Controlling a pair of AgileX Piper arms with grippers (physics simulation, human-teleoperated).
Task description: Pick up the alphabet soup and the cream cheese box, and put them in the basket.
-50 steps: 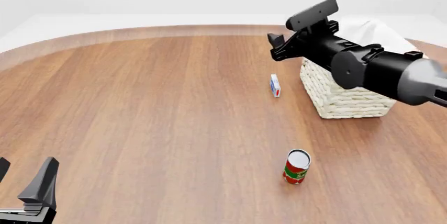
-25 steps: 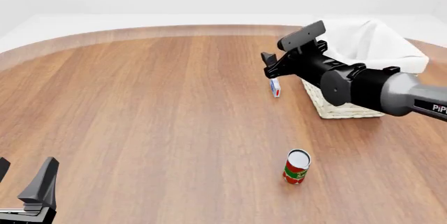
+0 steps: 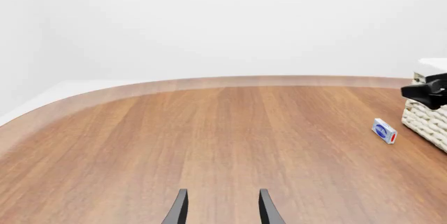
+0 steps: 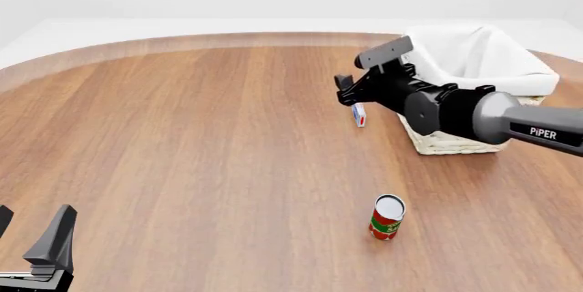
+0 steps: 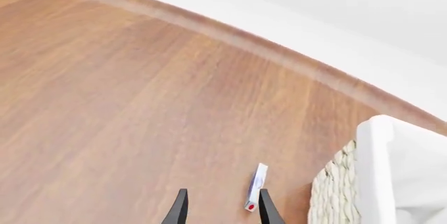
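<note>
A round wooden table with warm brown grain and a paler curved rim fills the front view; its left and middle lie wide and bare, with white ground beyond the edge. At the far right stands the basket, squarish cream woven wicker with white cloth folded over its rim. Just left of it, apart from the wicker, the cream cheese box stands on a thin edge, flat, blue and white with a red mark. The right end effector hovers just above that box, its black fingers spread and not touching it. A red-and-green labelled can with a silvery top stands upright nearer the camera, well apart. The left end effector sits at the near left edge, fingers spread, holding nothing. The alphabet soup is that red-and-green can.
</note>
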